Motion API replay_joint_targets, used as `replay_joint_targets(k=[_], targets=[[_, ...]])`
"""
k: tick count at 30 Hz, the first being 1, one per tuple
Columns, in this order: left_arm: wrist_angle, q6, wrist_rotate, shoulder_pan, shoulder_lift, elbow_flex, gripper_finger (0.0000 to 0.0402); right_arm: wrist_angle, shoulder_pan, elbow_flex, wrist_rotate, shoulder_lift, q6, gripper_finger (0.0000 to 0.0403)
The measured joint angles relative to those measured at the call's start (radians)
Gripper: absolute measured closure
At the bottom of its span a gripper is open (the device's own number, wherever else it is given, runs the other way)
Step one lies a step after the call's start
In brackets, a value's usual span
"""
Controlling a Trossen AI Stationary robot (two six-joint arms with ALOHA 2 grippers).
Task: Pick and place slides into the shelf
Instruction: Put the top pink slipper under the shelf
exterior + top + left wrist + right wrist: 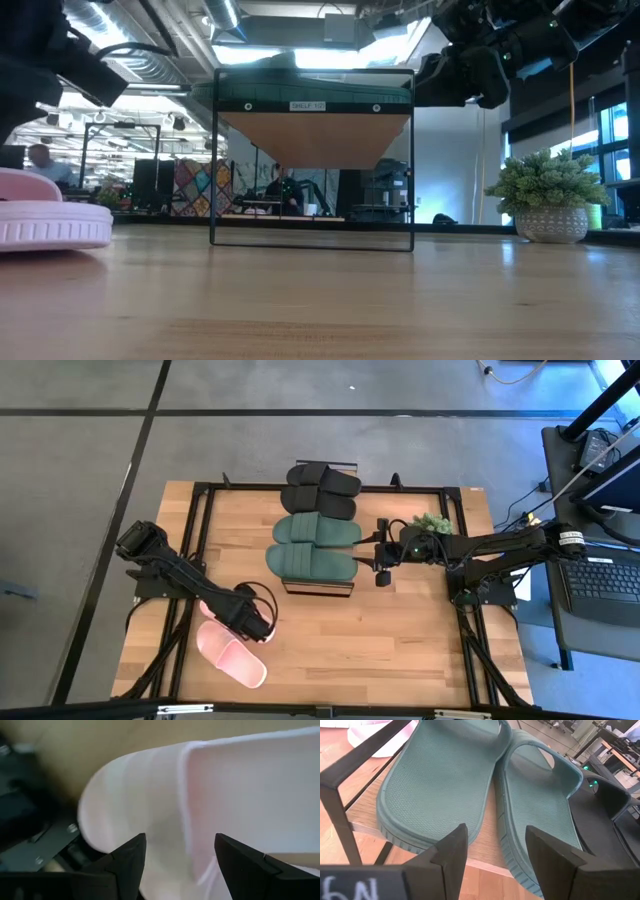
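Note:
The shelf [320, 589] stands mid-table. On it lie the black pair [320, 490] at the far end and the dark green pair [312, 547] at the near end. One pale pink slide [232, 657] lies flat on the table near the left front. The other pink slide [208, 608] is mostly hidden under my left arm. My left gripper [262, 628] is open, close over a pink slide [240, 785]. My right gripper [383, 563] is open, beside the shelf's right side, facing the green pair [445, 775] and touching nothing. My left gripper [180, 840] comes at the pink slide from above, its open fingers [127, 860] standing either side of the strap's edge [184, 795]. I cannot tell whether they touch it.
A small potted plant [432, 522] stands near the table's far right corner, just behind my right arm. The shelf's near end [322, 588] is taken. A laptop [600, 585] sits on a stand off the table's right edge.

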Motion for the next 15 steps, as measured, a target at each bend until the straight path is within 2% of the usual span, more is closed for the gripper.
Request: replay_joint_targets(k=[7, 15], targets=[[-0.096, -0.105, 0.014, 0.000, 0.000, -0.001, 0.0191, -0.002, 0.000, 0.000, 0.000, 0.000, 0.000, 0.0202], [-0.084, -0.107, 0.005, 0.000, 0.016, -0.008, 0.0249, -0.006, 0.000, 0.000, 0.000, 0.000, 0.000, 0.0202]])
